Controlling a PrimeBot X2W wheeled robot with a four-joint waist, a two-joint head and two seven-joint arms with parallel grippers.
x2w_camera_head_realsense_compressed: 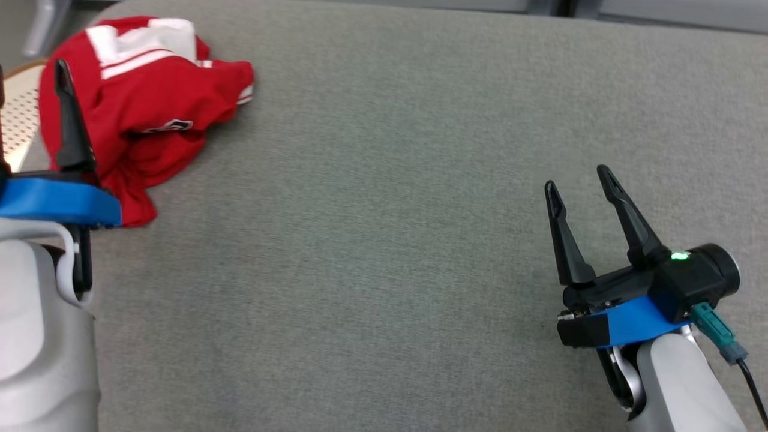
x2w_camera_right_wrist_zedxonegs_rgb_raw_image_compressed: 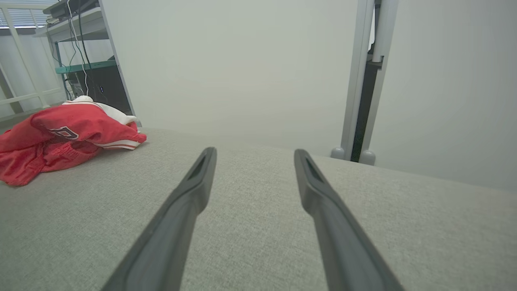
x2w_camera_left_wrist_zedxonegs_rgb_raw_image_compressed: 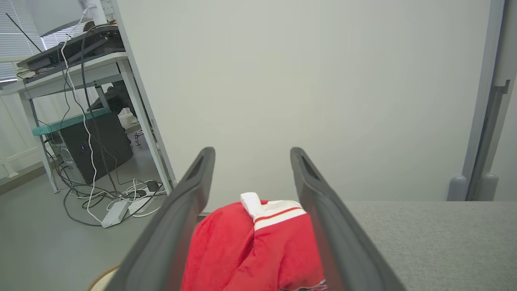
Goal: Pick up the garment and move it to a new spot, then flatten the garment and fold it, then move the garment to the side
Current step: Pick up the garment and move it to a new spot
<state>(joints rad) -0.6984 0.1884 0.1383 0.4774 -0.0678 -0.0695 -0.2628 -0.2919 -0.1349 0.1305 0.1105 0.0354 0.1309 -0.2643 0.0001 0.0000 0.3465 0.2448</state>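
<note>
We see the garment (x2w_camera_head_realsense_compressed: 144, 102) crumpled at the far-left corner of the grey table (x2w_camera_head_realsense_compressed: 384, 270). L gripper (x2w_camera_left_wrist_zedxonegs_rgb_raw_image_compressed: 252, 151) spread just beside it, no grip. R gripper (x2w_camera_head_realsense_compressed: 576, 179) spread, well apart, empty. L wrist cam adds desk (x2w_camera_left_wrist_zedxonegs_rgb_raw_image_compressed: 72, 60), PC tower (x2w_camera_left_wrist_zedxonegs_rgb_raw_image_compressed: 97, 145), floor cables (x2w_camera_left_wrist_zedxonegs_rgb_raw_image_compressed: 117, 202).

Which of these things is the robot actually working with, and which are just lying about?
For the job:
- red shirt, crumpled at a corner of the grey table
- left jaws and right jaws, both open

Just lying about:
- desk
- computer under it
- cables on the floor
</note>
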